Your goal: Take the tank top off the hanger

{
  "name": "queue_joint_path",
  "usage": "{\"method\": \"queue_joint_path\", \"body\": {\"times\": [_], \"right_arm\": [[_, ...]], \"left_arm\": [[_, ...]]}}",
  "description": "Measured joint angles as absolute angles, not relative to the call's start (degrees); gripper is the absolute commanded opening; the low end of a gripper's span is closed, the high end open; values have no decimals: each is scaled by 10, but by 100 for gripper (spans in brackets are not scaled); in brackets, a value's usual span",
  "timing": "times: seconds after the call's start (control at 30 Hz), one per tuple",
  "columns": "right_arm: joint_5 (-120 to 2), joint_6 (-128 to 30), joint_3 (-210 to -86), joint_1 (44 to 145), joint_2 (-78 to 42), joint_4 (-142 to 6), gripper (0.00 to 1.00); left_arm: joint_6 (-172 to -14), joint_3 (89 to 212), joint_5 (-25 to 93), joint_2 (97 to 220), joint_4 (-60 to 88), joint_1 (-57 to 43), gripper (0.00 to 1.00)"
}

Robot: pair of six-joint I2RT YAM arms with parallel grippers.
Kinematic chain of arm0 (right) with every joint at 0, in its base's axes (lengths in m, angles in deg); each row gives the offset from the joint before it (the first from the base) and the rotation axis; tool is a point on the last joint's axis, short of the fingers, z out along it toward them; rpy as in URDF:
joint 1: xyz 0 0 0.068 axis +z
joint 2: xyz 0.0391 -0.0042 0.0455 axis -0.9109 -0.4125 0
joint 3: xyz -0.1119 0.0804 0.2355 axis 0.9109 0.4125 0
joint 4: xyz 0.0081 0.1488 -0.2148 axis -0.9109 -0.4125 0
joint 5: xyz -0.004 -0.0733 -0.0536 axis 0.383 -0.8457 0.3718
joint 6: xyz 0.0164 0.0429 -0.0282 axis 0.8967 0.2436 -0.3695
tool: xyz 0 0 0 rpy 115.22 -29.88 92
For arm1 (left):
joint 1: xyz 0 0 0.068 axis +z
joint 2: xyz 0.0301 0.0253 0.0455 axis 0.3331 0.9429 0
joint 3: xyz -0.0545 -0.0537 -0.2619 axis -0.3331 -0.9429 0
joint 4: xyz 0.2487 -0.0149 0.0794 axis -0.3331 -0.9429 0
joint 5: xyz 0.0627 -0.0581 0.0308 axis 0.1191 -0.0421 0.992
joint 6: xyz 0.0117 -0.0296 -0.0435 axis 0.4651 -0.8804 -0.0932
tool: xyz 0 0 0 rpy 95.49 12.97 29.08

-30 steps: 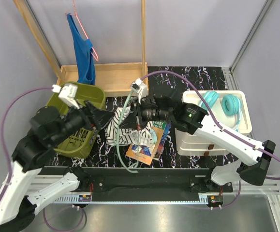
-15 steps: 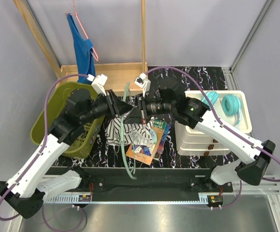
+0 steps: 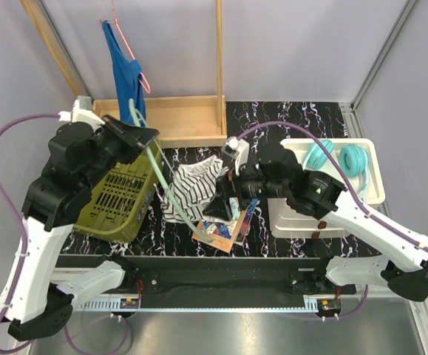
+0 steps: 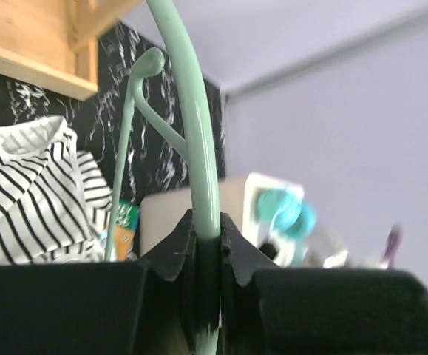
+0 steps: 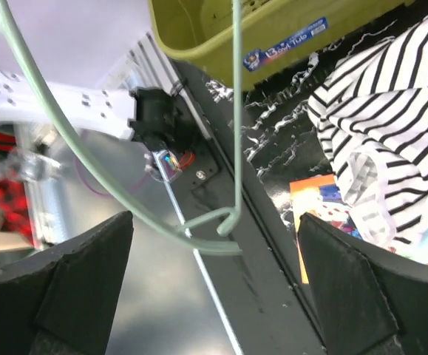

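Plainly, some of this is hard to make out. From above, my left fingers (image 4: 204,238) are in plain view, but my left wrist view cuts the hanger (image 4: 201,148) off below the grip. I cannot tell whether the tank top (image 3: 195,181) touches the hanger's lower bar. The top lies crumpled on the counter (image 3: 295,115), between the basket (image 3: 121,196) and the book (image 3: 225,225).

I count one green hanger, one striped tank top, one basket, one pair of headphones (image 3: 339,159) and one blue garment (image 3: 128,74) hung at the back.

My left arm is raised high, wrist above the basket's far rim, its fingers clamped tight on the hanger's rod. My right arm reaches toward the centre, wrist bent down beside the tank top. My right fingers (image 5: 215,220) are spread wide and hold nothing.
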State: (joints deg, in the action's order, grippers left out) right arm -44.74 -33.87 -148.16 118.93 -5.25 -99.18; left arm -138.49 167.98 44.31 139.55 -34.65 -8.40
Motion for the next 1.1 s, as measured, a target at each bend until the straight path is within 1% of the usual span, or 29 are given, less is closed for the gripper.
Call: {"method": "queue_joint_path", "body": {"times": [0.17, 0.3, 0.4, 0.47, 0.5, 0.53, 0.57, 0.6, 0.63, 0.67, 0.73, 0.77, 0.8, 0.83, 0.9, 0.97, 1.07, 1.1], "right_arm": [[-536, -392, -1483, 1296, -46, -1005, 100], [-605, -420, -1483, 1348, -47, -1004, 99], [-679, -440, -1482, 1381, -48, -1003, 100], [-755, -447, -1476, 1406, -48, -999, 94], [-794, -451, -1471, 1416, -48, -997, 90], [-823, -452, -1466, 1421, -47, -996, 81], [-854, -455, -1458, 1425, -47, -995, 64], [-884, -459, -1448, 1425, -45, -995, 54], [-906, -463, -1439, 1425, -43, -997, 47], [-922, -466, -1431, 1425, -40, -995, 32], [-939, -481, -1418, 1427, -33, -987, 11], [-939, -495, -1412, 1431, -30, -983, 0], [-938, -508, -1408, 1437, -27, -981, 0], [-932, -519, -1404, 1443, -26, -981, 0], [-935, -511, -1399, 1447, -25, -981, 0], [-956, -491, -1394, 1436, -14, -985, 0], [-982, -465, -1394, 1427, 17, -988, 0], [-987, -457, -1396, 1427, 26, -991, 0]], "left_arm": [[-1498, 1705, 512, 1388, -402, -67, 0], [-1560, 1723, 524, 1407, -419, -53, 0], [-1606, 1722, 523, 1418, -430, -38, 0], [-1630, 1722, 520, 1419, -433, -29, 0], [-1638, 1722, 520, 1418, -436, -25, 0], [-1646, 1722, 519, 1416, -437, -23, 0], [-1654, 1722, 518, 1413, -439, -21, 0], [-1665, 1719, 517, 1408, -438, -19, 0], [-1671, 1716, 517, 1404, -438, -18, 0], [-1677, 1711, 517, 1398, -438, -17, 0], [-1697, 1701, 518, 1390, -438, -14, 0], [-1715, 1695, 515, 1388, -437, -14, 7], [-1728, 1689, 515, 1389, -434, -14, 31], [-1736, 1683, 511, 1391, -427, -14, 49], [-1722, 1671, 503, 1392, -415, -15, 80], [-1682, 1669, 502, 1390, -407, -11, 83], [-1606, 1670, 502, 1381, -386, -10, 93], [-1578, 1670, 503, 1375, -382, -10, 94]]}}
